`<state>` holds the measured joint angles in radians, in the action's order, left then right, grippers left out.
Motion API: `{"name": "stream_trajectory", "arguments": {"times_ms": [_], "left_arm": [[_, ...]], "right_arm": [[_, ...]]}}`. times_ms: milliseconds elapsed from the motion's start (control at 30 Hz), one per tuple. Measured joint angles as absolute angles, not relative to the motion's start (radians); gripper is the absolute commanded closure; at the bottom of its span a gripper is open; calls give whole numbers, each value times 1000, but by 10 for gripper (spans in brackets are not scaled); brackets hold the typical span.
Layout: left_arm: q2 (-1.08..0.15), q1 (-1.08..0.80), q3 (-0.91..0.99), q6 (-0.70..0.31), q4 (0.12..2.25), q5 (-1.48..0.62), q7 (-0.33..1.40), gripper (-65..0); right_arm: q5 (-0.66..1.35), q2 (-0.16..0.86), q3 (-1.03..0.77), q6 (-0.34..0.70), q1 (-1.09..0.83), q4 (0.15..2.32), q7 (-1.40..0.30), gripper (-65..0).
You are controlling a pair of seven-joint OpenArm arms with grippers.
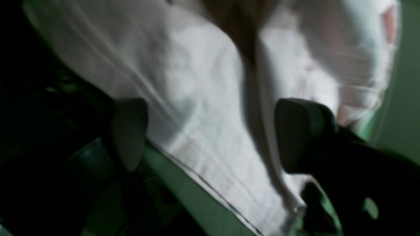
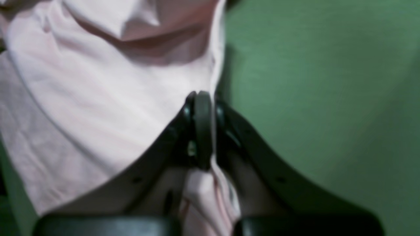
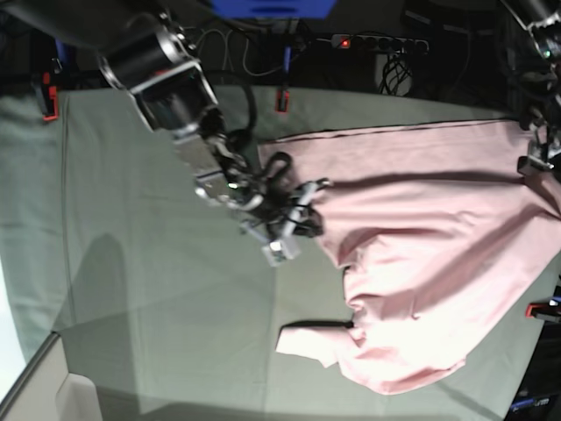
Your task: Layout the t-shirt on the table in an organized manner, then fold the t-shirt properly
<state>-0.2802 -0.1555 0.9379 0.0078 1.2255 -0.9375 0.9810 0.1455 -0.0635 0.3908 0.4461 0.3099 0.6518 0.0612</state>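
Observation:
The pale pink t-shirt [image 3: 421, 237] lies rumpled over the right half of the grey-green table [image 3: 158, 289], with a sleeve folded out at the front. My right gripper [image 3: 302, 210] is at the shirt's left edge. In the right wrist view this gripper [image 2: 202, 108] is shut on the t-shirt [image 2: 82, 91], and a pinch of fabric passes between the fingers. My left gripper [image 1: 210, 134] is open, its fingers [image 1: 129, 131] spread wide over the blurred t-shirt [image 1: 203, 82] near its hem. In the base view the left gripper [image 3: 535, 158] is at the shirt's far right side.
Red clamps [image 3: 48, 96] [image 3: 282, 98] [image 3: 543, 309] hold the cloth at the table's edges. A power strip [image 3: 377, 41] and cables lie behind the back edge. A white box [image 3: 53, 395] stands at the front left corner. Bare table [image 2: 311, 82] lies beside the right gripper.

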Motion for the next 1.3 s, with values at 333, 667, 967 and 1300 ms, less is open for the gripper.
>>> {"name": "stream_trajectory", "arguments": {"times_ms": [333, 667, 967, 1300], "left_arm": [[-180, -36, 923, -2, 1230, -689, 975, -586], [-168, 32, 839, -2, 1226, -617, 980, -586], [-169, 45, 830, -2, 1225, -621, 976, -586], [-169, 43, 836, 0, 1231, -625, 975, -586]], "right_arm": [[139, 102, 384, 448, 46, 1154, 3, 0], [139, 167, 184, 450, -286, 1485, 3, 0], [137, 238, 397, 449, -496, 1607, 4, 0], [156, 377, 616, 424, -363, 1614, -87, -232]]}}
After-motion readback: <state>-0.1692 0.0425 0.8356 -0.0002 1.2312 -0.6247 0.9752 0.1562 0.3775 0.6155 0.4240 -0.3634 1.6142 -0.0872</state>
